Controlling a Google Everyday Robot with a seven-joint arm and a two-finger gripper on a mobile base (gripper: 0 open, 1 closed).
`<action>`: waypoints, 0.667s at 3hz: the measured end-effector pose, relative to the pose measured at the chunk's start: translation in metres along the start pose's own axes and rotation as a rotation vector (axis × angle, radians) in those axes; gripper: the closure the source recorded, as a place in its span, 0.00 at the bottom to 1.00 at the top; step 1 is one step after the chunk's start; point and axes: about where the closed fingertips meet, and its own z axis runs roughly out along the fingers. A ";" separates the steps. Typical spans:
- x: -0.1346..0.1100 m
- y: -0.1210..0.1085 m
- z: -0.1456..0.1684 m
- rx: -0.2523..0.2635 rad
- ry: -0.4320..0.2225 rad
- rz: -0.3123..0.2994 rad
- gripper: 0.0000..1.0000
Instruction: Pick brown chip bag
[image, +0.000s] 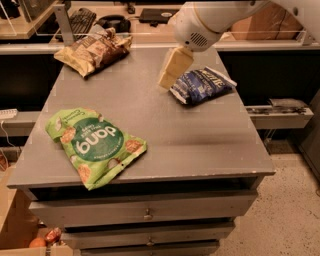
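Camera view:
- Grey flat-topped table (200, 145), matte surface, drawers with small knobs below.
- Brown chip bag (92, 50): crinkled foil, tan-gold with dark brown panel, lying flat at far left corner of table.
- Gripper (174, 69): smooth cream wedge under rounded white arm housing, hanging over far middle of table, just beside dark blue bag (200, 85). Open or closed: cannot tell.
- Brown chip bag well apart from gripper, toward picture left, untouched.
- Bright green bag (95, 145), glossy and wrinkled, at near left.
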 end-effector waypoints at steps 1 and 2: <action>0.000 0.000 0.000 0.000 0.000 0.000 0.00; -0.004 -0.009 0.006 0.012 -0.030 0.016 0.00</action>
